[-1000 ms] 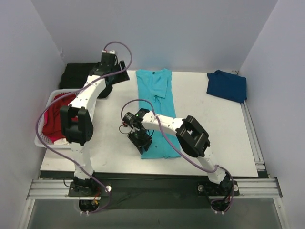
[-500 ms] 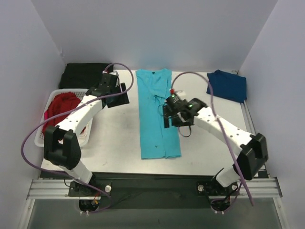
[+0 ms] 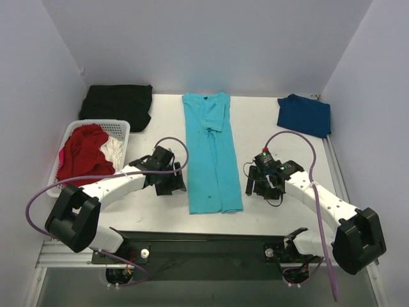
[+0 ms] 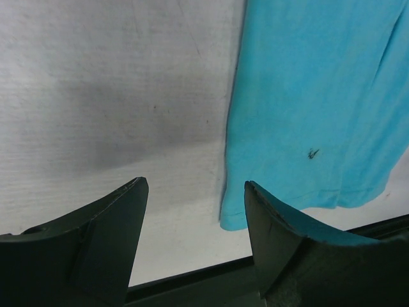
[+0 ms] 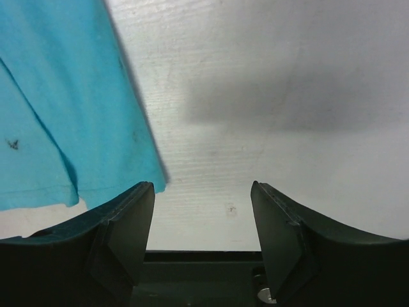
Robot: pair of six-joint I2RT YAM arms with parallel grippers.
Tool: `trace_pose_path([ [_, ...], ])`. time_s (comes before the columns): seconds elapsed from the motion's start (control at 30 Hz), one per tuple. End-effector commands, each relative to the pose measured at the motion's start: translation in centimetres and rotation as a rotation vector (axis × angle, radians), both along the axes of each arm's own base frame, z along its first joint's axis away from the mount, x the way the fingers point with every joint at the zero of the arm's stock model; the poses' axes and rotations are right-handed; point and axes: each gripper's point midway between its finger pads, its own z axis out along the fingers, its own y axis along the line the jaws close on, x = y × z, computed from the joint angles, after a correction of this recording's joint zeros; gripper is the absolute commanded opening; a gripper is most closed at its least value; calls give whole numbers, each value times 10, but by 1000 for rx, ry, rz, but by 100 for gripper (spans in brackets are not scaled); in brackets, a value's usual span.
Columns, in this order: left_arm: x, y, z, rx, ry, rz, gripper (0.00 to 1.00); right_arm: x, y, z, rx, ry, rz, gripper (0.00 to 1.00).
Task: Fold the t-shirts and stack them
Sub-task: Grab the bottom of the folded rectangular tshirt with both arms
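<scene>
Turquoise shirt [image 3: 211,153] mid-table, lying flat as a long narrow strip. Collar at the far end, hem toward the arm bases. One sleeve folded in over the chest at the far end. Small dark mark on the cloth near the hem, seen in the left wrist view.

Left gripper [image 3: 171,185] low over the bare table [image 3: 255,128], just beside the strip's left edge, at the hem end. Jaws apart, nothing between them. In its wrist view the fingers [image 4: 96,243] frame the shirt's near-left corner, and the cloth edge runs up between them. Cannot tell whether the tips touch the table.

Right gripper [image 3: 257,185] on the other side, near the strip's right edge but apart from it, bare table under it. Jaws apart as well, holding nothing. Its wrist view has the shirt's near-right corner by one finger [image 5: 121,236]; the rest is plain tabletop with a soft shadow.

Navy shirt [image 3: 305,115] at the far right corner, folded flat into a rough square, well apart from both grippers.

Red shirt [image 3: 82,152] crumpled in the white basket [image 3: 124,131] at the table's left edge, with a white cloth [image 3: 114,150] beside it in the same basket.

Black cloth [image 3: 118,105] folded at the far left corner, behind the basket.
</scene>
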Motion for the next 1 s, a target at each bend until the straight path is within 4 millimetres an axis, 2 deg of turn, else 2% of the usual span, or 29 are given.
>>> trace_pose_path([
  [0.0,-1,-30,12,-158,-32,28,73,-3,21,3,147,-20,12,62],
  [0.07,-10,-33,6,-187,5,47,73,-8,27,-2,194,-13,28,62],
  [0.27,-18,-48,8,-277,25,67,72,-15,42,-14,290,12,36,58],
  [0.43,-30,-49,-11,-263,97,96,69,-22,49,-27,328,47,56,52],
  [0.63,-45,-41,-36,-167,137,114,62,-22,54,-38,348,77,43,50],
  [0.9,-58,-45,-46,-158,186,108,44,-29,54,-54,342,136,27,45],
  [0.97,-61,-45,-48,-148,196,109,42,-32,55,-58,351,148,24,43],
])
